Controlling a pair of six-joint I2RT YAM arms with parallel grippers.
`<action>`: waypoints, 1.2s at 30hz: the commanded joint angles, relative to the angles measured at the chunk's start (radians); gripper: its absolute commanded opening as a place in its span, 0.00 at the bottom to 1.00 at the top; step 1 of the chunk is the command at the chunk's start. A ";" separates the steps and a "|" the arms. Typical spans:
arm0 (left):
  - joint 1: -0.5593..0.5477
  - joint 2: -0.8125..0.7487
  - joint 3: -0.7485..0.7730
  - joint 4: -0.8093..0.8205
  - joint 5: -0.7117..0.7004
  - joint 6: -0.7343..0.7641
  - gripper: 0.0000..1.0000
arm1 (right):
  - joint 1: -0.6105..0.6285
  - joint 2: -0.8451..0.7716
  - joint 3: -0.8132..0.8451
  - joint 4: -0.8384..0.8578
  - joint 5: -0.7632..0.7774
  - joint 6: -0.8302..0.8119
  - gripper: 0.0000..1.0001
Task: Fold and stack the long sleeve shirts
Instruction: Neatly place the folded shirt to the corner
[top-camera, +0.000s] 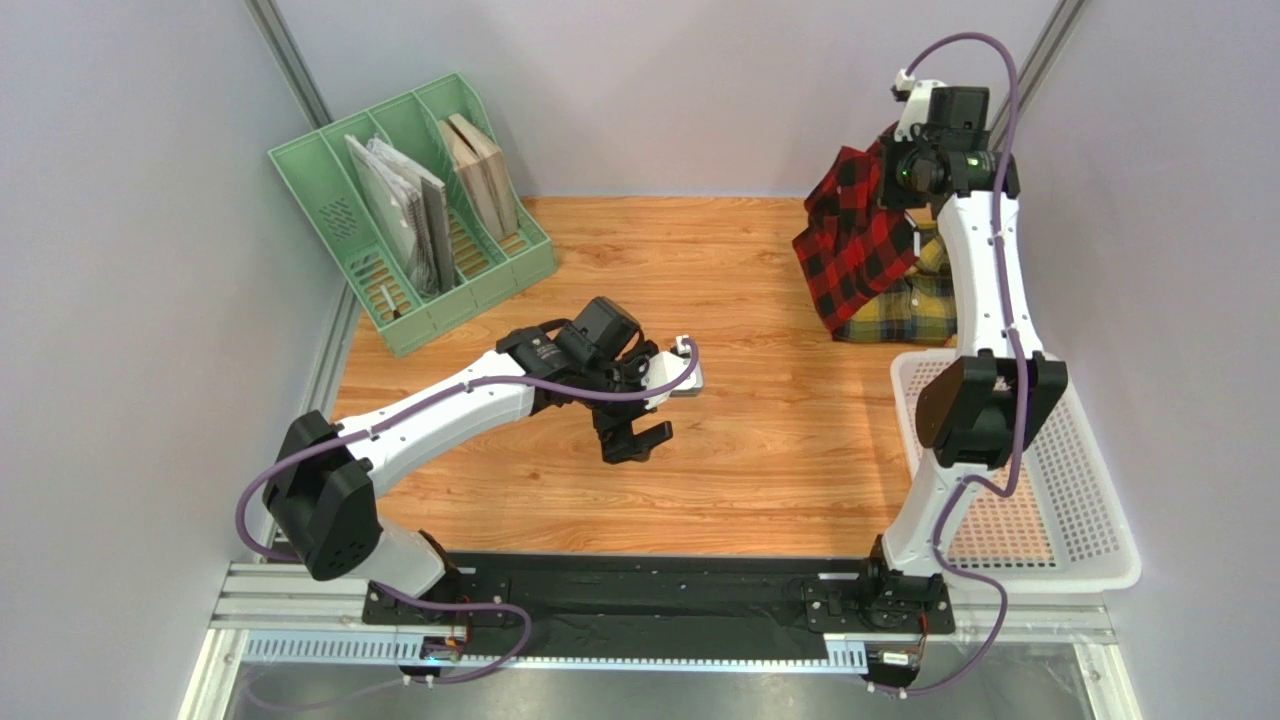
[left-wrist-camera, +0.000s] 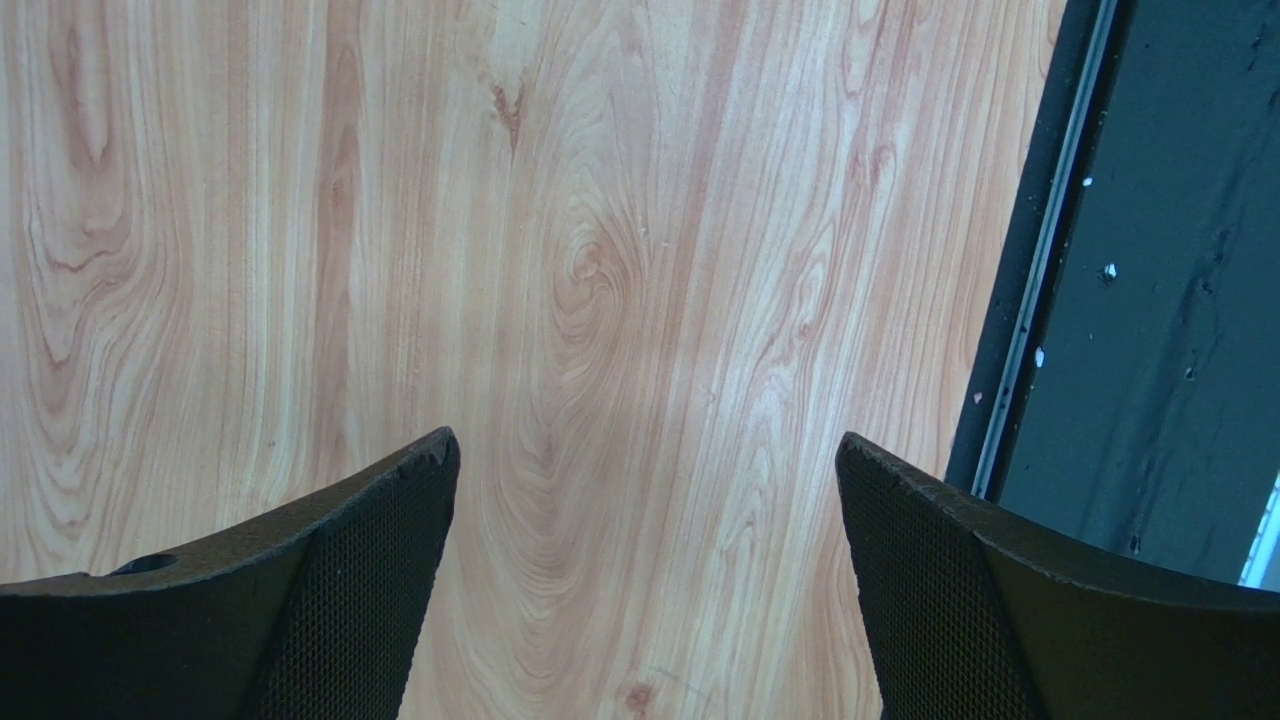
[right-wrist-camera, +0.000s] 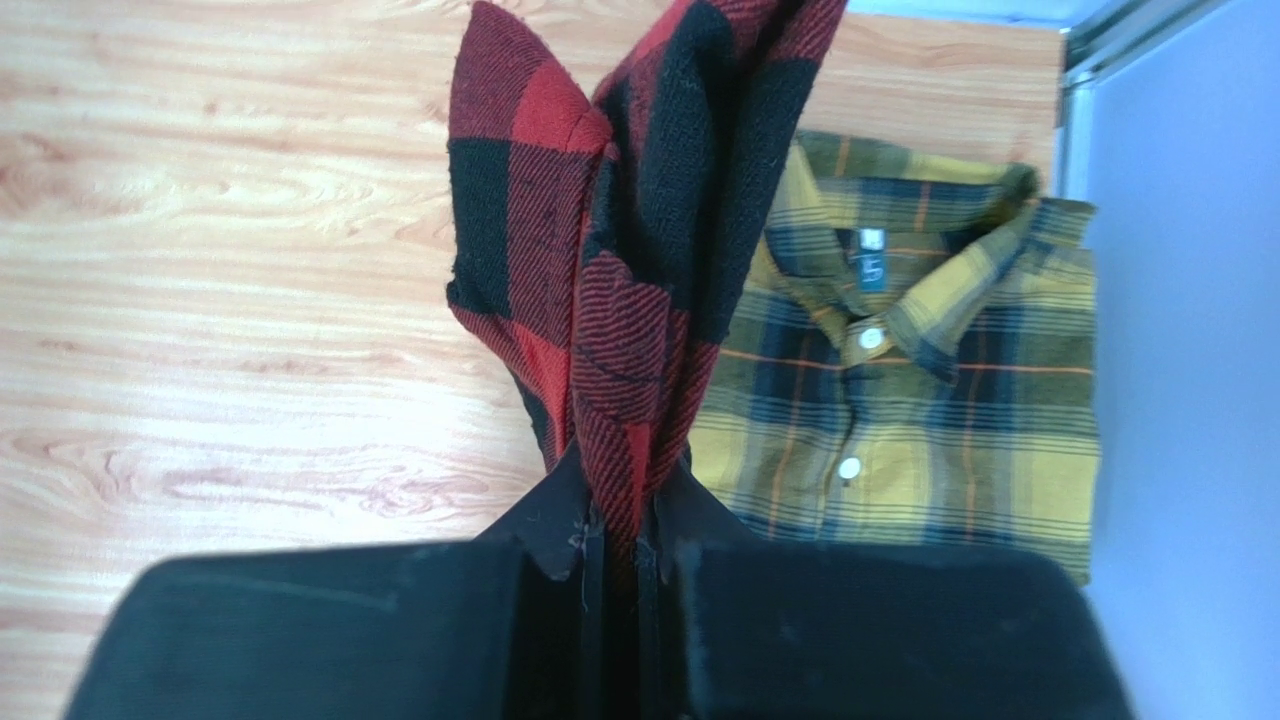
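The right gripper (right-wrist-camera: 616, 528) has its two black fingers pressed together on a pinched fold of the red-and-black checked flannel shirt (right-wrist-camera: 631, 225). The fingertips themselves are buried in the cloth, so how much fabric sits between them cannot be made out. In the top view this gripper (top-camera: 917, 173) is raised at the far right corner of the table, and the red-and-black shirt (top-camera: 849, 225) hangs from it in a bunch, its shape and front lost in the folds.

Under and just beside the hanging cloth lies the yellow-and-dark-green checked flannel shirt (right-wrist-camera: 932, 405), flat on the light wooden tabletop (top-camera: 721, 450), close against the right wall, with its collar and two white buttons showing. The red cloth hides its left part, and from above only a strip of the yellow shirt (top-camera: 909, 315) shows. Whether the two shirts touch cannot be told.

The left gripper (left-wrist-camera: 643, 450) is spread wide with nothing between its fingers, over bare wood (left-wrist-camera: 601, 225) near the black base plate (left-wrist-camera: 1172, 225). From above, the left gripper (top-camera: 634, 438) sits near the table's middle, well apart from both shirts.

A white perforated plastic basket (top-camera: 1067, 495) stands at the right edge, partly hidden by the right arm. A green plastic file rack (top-camera: 334, 240) stands at the far left.
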 joint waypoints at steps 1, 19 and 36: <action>0.002 -0.013 0.013 0.008 0.000 -0.010 0.99 | -0.043 -0.001 0.073 0.033 -0.028 0.011 0.00; 0.002 0.007 0.017 -0.008 -0.009 0.003 0.99 | -0.189 0.124 0.063 0.108 -0.128 -0.074 0.00; 0.003 0.020 -0.020 -0.010 -0.001 -0.007 0.99 | -0.321 0.302 -0.060 0.353 -0.238 -0.279 0.00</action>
